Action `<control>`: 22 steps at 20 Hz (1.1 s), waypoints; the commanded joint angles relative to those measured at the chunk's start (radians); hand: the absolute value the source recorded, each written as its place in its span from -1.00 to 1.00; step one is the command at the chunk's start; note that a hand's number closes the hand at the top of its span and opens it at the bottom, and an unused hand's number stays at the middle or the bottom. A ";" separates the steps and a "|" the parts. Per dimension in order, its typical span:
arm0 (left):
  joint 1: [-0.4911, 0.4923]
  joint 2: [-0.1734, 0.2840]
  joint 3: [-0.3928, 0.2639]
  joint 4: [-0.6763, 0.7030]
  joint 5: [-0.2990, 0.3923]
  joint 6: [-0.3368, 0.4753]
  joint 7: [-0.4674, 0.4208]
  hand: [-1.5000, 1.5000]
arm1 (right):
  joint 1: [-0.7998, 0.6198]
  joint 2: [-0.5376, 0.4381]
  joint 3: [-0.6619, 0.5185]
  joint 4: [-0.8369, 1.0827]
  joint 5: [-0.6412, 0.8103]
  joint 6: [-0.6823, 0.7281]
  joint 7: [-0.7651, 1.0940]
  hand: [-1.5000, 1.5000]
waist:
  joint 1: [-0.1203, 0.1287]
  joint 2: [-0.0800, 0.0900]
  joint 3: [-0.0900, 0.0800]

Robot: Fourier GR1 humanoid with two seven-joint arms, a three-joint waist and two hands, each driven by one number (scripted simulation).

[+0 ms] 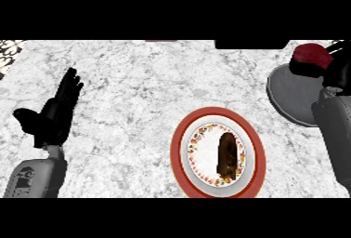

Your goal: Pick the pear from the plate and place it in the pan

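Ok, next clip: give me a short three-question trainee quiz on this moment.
1. True or false: the red pear lies on the plate.
2. The right robot hand is: A) open and resting, B) curled round the pear, C) pressing the plate.
3. Fill in: the pear is held near the rim of the grey ____.
Key: 1 false; 2 B; 3 pan.

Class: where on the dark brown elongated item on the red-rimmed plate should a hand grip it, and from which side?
Across its narrow middle, from above. The dark brown elongated item lies flat on the red-rimmed plate, long axis pointing away from the robot, both long sides free.
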 commanded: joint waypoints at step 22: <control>-0.009 -0.005 -0.013 -0.025 -0.007 -0.011 0.014 0.00 | -0.052 -0.068 -0.456 0.697 -0.533 -0.123 -0.856 -1.00 | 0.032 0.010 0.003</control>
